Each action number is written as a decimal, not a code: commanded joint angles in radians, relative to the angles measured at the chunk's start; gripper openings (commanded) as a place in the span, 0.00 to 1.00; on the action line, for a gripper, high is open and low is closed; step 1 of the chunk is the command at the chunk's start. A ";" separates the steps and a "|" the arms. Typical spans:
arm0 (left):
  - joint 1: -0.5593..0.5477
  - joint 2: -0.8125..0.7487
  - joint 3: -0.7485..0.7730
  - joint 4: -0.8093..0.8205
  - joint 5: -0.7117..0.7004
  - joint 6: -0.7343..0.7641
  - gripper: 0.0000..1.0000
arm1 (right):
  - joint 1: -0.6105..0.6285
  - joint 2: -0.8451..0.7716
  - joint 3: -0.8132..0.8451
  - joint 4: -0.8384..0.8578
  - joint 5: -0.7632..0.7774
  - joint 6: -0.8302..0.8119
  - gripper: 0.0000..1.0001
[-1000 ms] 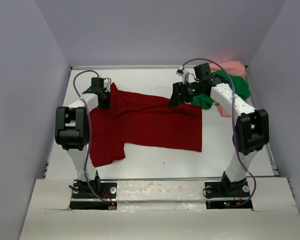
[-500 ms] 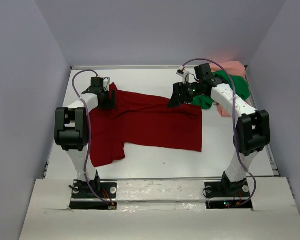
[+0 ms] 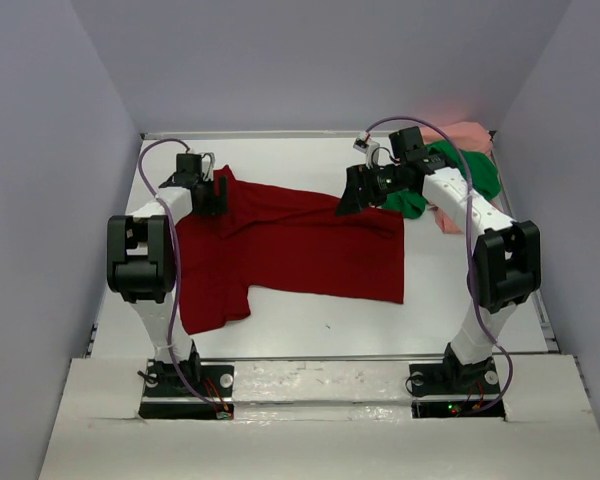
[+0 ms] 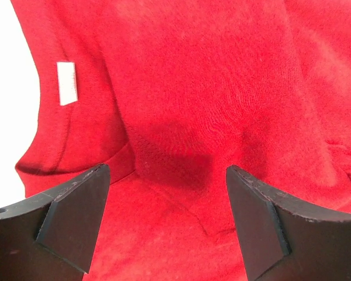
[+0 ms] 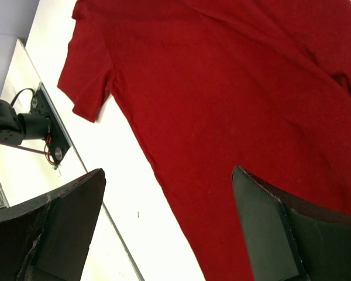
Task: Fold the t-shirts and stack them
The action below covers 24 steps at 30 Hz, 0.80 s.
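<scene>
The dark red t-shirt [image 3: 290, 250] lies spread across the middle of the table, one sleeve hanging toward the near left. My left gripper [image 3: 210, 195] hovers open over its far left corner, near the collar and white label [image 4: 66, 83], with only red cloth [image 4: 222, 88] below the jaws. My right gripper [image 3: 352, 198] stands open above the shirt's far right edge, looking down on red cloth [image 5: 234, 93] and bare table. A bright green t-shirt [image 3: 460, 175] and a pale salmon pink t-shirt [image 3: 465, 133] lie bunched at the back right.
White table [image 3: 310, 320] bordered by grey walls on three sides. The arm bases [image 3: 185, 385] sit on the near ledge. A purple cable loops over each arm. In the right wrist view the left arm's base plate [image 5: 47, 126] shows at the table edge.
My left gripper has opened, let go of the red shirt's corner and lifted slightly toward the back. The right arm has not moved.
</scene>
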<state>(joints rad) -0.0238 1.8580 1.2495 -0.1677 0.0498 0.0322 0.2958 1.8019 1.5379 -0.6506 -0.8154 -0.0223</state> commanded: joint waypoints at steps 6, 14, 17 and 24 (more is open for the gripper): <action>0.004 0.033 0.013 0.017 0.048 -0.015 0.86 | 0.005 -0.056 -0.002 0.028 -0.010 -0.008 0.93; 0.004 0.037 0.011 0.023 0.047 -0.015 0.57 | 0.005 -0.061 -0.009 0.028 -0.011 -0.011 0.93; 0.004 0.024 0.008 0.025 0.038 -0.017 0.43 | 0.005 -0.058 -0.010 0.028 -0.014 -0.011 0.93; 0.004 0.007 0.001 0.023 0.010 -0.015 0.09 | 0.005 -0.052 -0.013 0.028 -0.014 -0.014 0.93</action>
<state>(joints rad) -0.0238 1.9026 1.2495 -0.1596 0.0776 0.0162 0.2958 1.7931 1.5318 -0.6495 -0.8162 -0.0227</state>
